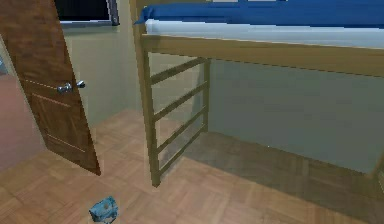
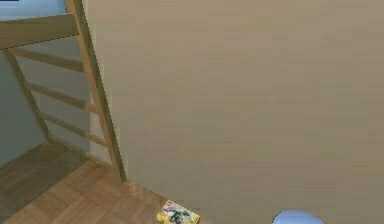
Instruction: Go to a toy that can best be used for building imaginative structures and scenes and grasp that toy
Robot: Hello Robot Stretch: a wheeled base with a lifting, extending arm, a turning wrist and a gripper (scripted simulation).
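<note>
Tool state: cannot tell; should reach out sideways toward yellow toy box (image 2: 178,213) lying flat on floor (image 2: 70,195) beside wall (image 2: 250,100).

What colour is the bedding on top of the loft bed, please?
The bedding is blue; the forward view shows it best.

I am looking at a wooden loft bed (image 1: 270,50) with its ladder (image 1: 180,103), a brown door (image 1: 50,80) standing open beside it, parquet floor (image 1: 250,195) and plain beige wall (image 2: 250,90).
</note>
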